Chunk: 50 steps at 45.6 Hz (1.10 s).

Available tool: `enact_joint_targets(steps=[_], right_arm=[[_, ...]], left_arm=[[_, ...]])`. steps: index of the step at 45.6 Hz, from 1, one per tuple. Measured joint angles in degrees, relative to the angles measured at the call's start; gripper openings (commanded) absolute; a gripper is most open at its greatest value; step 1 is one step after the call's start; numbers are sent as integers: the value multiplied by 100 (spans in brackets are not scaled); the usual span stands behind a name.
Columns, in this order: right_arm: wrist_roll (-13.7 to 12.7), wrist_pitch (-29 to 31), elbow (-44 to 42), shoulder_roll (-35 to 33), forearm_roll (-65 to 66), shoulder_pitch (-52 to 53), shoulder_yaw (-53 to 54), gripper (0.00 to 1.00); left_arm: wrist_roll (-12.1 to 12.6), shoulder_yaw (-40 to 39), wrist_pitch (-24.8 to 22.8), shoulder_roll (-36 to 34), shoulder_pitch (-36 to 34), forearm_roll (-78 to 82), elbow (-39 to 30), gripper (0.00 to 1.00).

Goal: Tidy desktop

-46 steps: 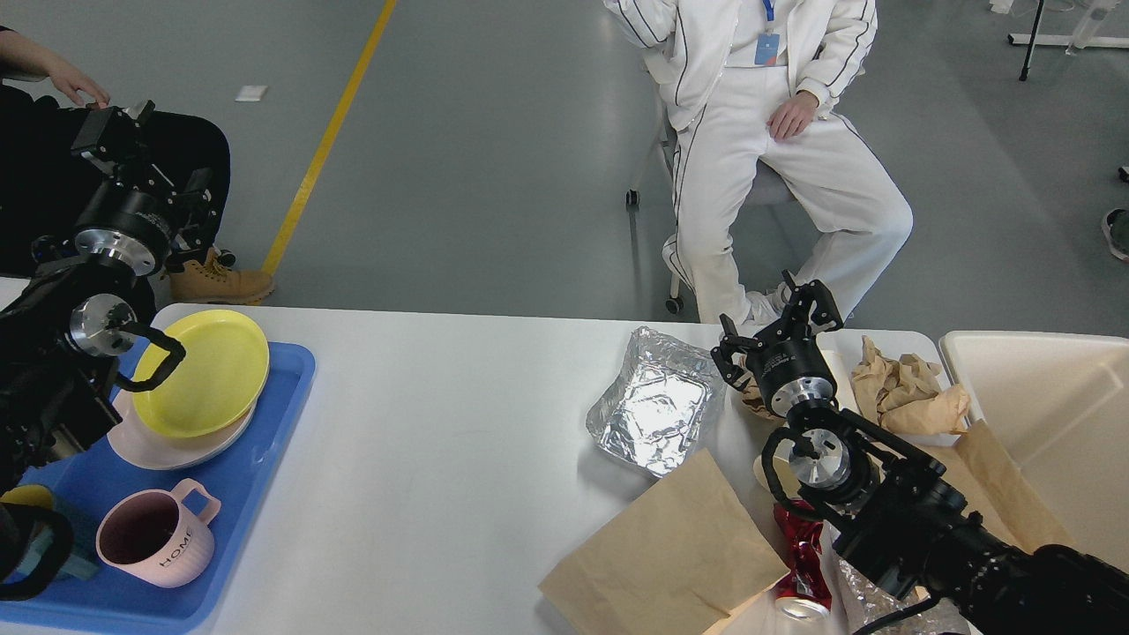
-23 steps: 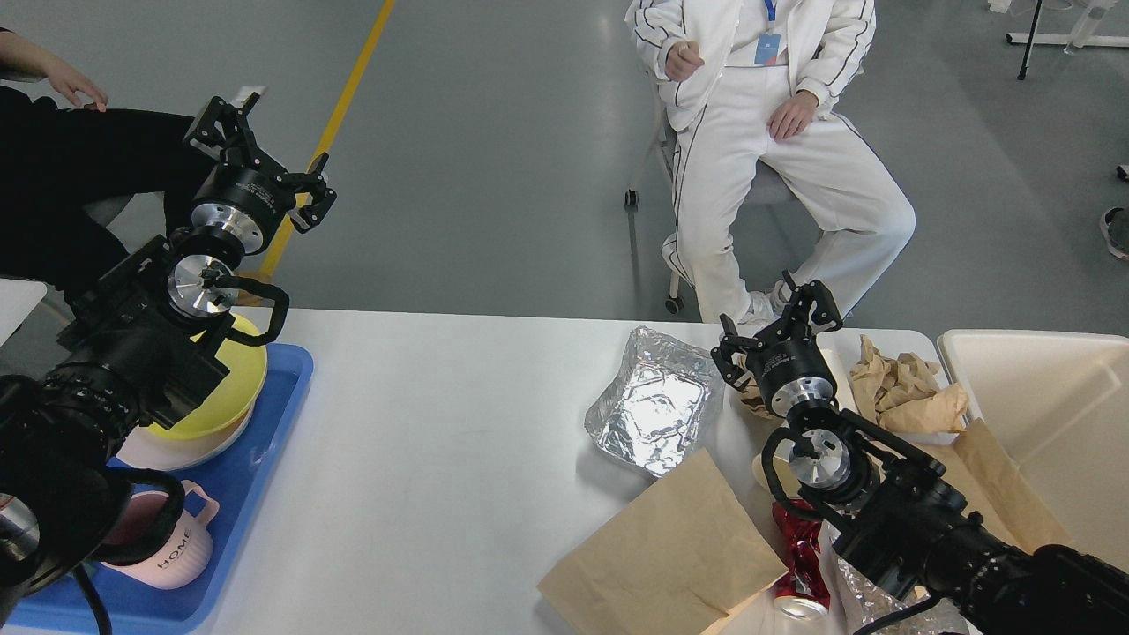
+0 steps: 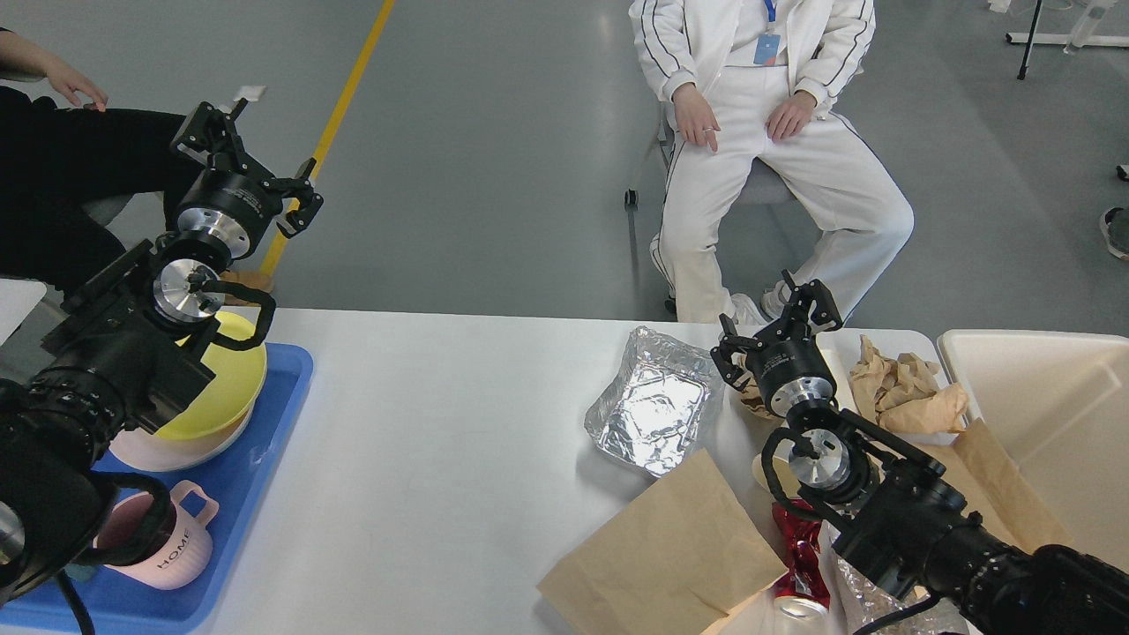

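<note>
Where your right pincer [image 3: 774, 324] hangs with its two fingers spread and nothing between them, take it as the landmark for this list.

- Right pincer: open-fingered, empty, raised over the worktop's [image 3: 441, 441] far right part.
- Small brown scrap [image 3: 752, 401]: directly beneath the right pincer, partly hidden by it.
- Foil tray [image 3: 653, 414]: just left of the right pincer, crumpled, lying flat on the worktop.
- Crumpled brown paper [image 3: 904, 388]: just right of the right pincer, near the far edge.
- Cream bin [image 3: 1050, 414]: further right, beyond the crumpled paper.
- Flat brown paper bag [image 3: 670, 547]: nearer to you than the right pincer, touching the foil tray's near corner.
- Crushed red can [image 3: 801, 564]: at the bag's right edge, under your right arm.
- Worktop: white, carrying all the above; a bare stretch runs left of the foil tray.
- Blue tray [image 3: 265, 441]: far left of the right pincer, holding a yellow plate [image 3: 234, 388] stacked on a pale plate [image 3: 168, 450], and a pink mug [image 3: 176, 547] marked HOME.
- Left pincer [image 3: 251, 159]: far left, held high above the floor beyond the worktop, fingers spread, empty.
- Seated person in white [image 3: 758, 132]: beyond the worktop's far edge, behind the right pincer.
</note>
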<state>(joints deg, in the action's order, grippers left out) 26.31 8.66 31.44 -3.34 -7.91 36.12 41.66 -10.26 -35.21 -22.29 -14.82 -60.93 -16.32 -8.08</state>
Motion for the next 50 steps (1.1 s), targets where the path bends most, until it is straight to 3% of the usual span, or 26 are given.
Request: enact_joint_targets(steps=[20,50], right_arm=[[-1,0,-5,0,0,0,0,100],[7,3,1,0,0,0,0,100]], left_arm=[[-15,-18,-12,-572,14,-12,0,96],[-36,-50,-12,-348,344,-10,2,96]])
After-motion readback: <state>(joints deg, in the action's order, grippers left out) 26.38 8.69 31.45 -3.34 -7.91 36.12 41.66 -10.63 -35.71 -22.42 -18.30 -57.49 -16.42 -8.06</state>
